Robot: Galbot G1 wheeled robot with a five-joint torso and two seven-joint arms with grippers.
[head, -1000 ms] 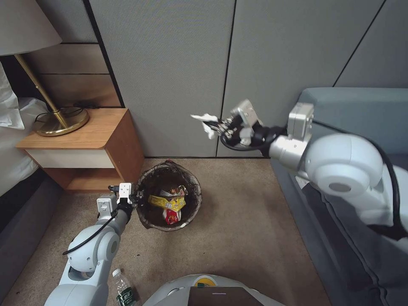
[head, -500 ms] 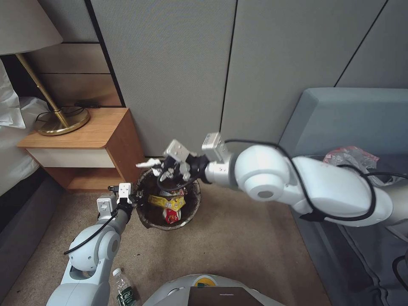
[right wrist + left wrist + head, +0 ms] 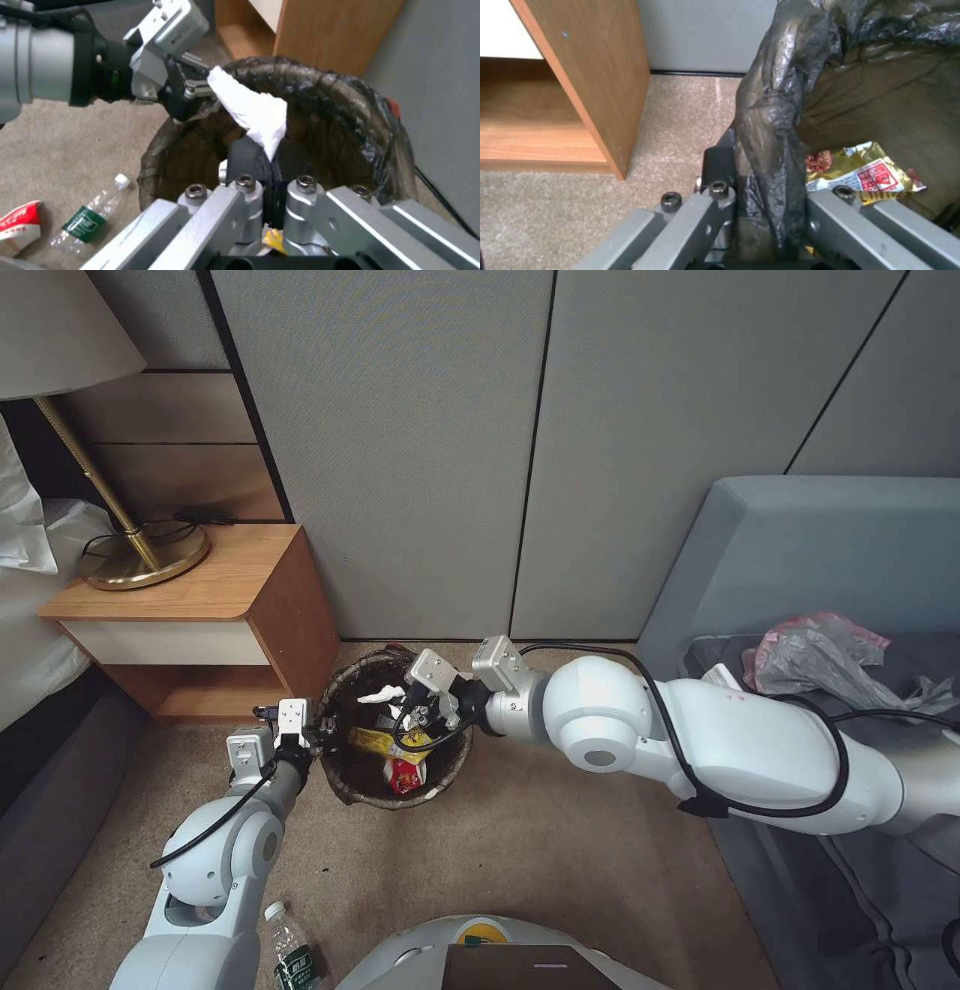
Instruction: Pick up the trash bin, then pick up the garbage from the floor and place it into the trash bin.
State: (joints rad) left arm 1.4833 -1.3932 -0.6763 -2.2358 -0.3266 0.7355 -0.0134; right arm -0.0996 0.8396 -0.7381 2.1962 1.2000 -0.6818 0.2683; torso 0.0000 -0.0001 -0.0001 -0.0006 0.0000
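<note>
The trash bin (image 3: 352,768), lined with a dark bag, is held up off the carpet beside the nightstand. My left gripper (image 3: 322,730) is shut on the trash bin's rim (image 3: 770,150) at its left side. Over the bin's mouth my right gripper (image 3: 400,700) is shut on a white tissue wad (image 3: 383,694), whose free end sticks out past the fingers (image 3: 252,108). Red-and-yellow snack packets (image 3: 400,758) lie inside the bin (image 3: 865,174). A clear plastic bottle (image 3: 292,950) lies on the floor near my base (image 3: 85,221), with a red-and-white packet (image 3: 17,228) beside it.
A wooden nightstand (image 3: 200,610) with a brass lamp (image 3: 130,545) stands left of the bin, close to my left gripper. A grey sofa (image 3: 830,570) at the right carries a grey-pink plastic bag (image 3: 820,655). The grey wall (image 3: 430,450) is right behind the bin.
My right arm has swung left and down with the tissue, from high by the wall to just over the bin's mouth. The left gripper has kept its hold on the rim.
</note>
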